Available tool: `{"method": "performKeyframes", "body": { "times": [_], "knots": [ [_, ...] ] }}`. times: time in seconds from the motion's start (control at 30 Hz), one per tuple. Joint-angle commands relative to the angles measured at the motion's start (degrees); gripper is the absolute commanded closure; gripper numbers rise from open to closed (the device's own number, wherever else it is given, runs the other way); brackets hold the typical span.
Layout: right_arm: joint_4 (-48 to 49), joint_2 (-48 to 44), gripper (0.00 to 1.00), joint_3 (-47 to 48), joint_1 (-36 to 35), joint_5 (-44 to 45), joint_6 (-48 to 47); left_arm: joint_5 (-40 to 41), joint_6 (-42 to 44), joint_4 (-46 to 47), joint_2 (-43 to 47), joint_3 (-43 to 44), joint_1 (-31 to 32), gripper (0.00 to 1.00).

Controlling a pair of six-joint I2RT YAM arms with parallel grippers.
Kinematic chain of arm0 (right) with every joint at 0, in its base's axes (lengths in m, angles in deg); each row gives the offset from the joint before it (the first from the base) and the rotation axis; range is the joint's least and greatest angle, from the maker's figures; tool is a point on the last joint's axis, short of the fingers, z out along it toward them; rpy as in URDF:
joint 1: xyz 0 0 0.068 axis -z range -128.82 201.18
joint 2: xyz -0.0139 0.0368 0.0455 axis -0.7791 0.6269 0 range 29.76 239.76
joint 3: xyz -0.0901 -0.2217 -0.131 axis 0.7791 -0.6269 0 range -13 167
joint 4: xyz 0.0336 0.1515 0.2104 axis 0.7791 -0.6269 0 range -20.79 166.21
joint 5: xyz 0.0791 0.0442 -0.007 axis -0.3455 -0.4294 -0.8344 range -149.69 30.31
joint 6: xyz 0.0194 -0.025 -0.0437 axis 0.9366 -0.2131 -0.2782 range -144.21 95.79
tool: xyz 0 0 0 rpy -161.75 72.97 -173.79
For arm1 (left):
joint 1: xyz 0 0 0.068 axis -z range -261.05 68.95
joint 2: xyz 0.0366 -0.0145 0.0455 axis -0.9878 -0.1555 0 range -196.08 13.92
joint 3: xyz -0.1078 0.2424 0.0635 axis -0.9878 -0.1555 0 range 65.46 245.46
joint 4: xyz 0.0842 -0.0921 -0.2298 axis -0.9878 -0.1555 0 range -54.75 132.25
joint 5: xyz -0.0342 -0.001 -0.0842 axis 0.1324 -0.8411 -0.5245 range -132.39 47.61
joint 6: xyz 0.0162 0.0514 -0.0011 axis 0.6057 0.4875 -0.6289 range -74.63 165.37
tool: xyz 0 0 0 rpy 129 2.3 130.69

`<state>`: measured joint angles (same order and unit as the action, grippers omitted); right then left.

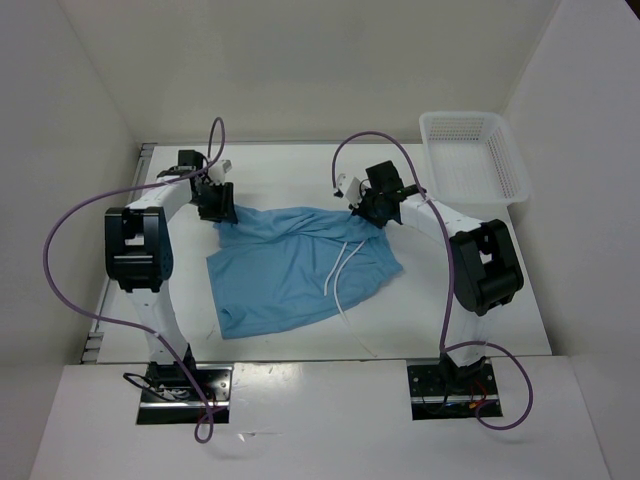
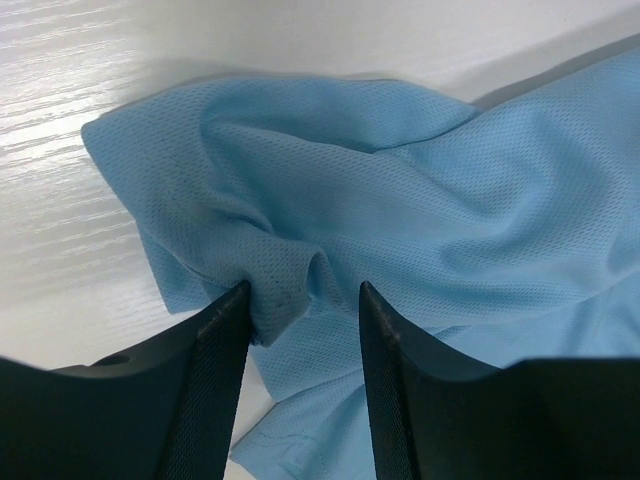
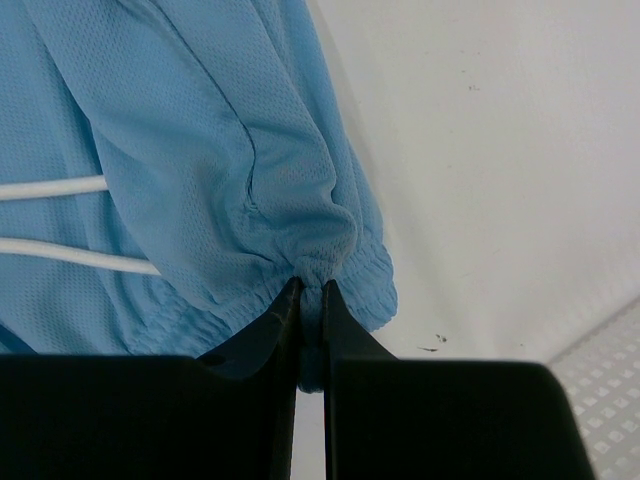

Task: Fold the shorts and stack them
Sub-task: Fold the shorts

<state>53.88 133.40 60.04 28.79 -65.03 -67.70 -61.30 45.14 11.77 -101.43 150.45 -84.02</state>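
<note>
left pincer [image 1: 215, 203]: upper left, fingers apart, bunched shorts [image 1: 290, 265] corner between them | shorts: centre of table [image 1: 460, 310], spread and rumpled, white drawstring [image 1: 338, 272] trailing toward the near edge | right pincer [image 1: 372, 212]: clamped on waistband [image 3: 360, 270] | white mesh basket [image 1: 512, 165]: upper right, well apart from shorts

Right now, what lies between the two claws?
The blue shorts stretch across that gap, from the left claw to the right claw, with the white drawstring on top; the top view shows it.
</note>
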Motion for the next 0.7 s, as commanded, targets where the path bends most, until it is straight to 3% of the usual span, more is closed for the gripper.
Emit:
{"method": "performKeyframes", "body": {
  "times": [0.0, 0.13, 0.2, 0.23, 0.4, 0.6, 0.67],
  "knots": [
    [-0.44, -0.8, 1.0, -0.79, -0.81, 0.15, -0.81, -0.86, 0.23, -0.28, 2.23, 1.85, 0.5, 0.46],
    [-0.44, -0.8, 1.0, -1.31, -0.81, 0.69, -1.34, -0.86, 0.23, 0.25, 2.76, 2.01, 0.5, 0.46],
    [-0.44, -0.8, 1.0, -1.32, -0.81, 0.69, -1.34, -1.47, 0.23, -0.28, 2.76, 2.89, 0.5, 0.53],
    [-0.44, -0.8, 1.0, -1.32, -0.81, 0.69, -1.34, -1.47, 0.23, -0.28, 2.76, 3.68, 0.5, 0.66],
    [-0.44, -0.8, 1.0, -1.32, -0.81, 0.69, -1.34, -2.18, 0.23, -0.99, 2.76, 3.08, 1.72, 0.98],
    [-0.44, -0.8, 1.0, -1.32, -0.81, 0.69, -1.87, 2.11, 0.23, -2.91, 5.83, 1.41, 4.27, 1.0],
    [0.09, -0.8, 1.0, -1.32, -0.81, 0.69, -1.87, 4.49, 0.23, -3.62, 6.89, 0.01, 5.85, 0.89]
  ]
}}
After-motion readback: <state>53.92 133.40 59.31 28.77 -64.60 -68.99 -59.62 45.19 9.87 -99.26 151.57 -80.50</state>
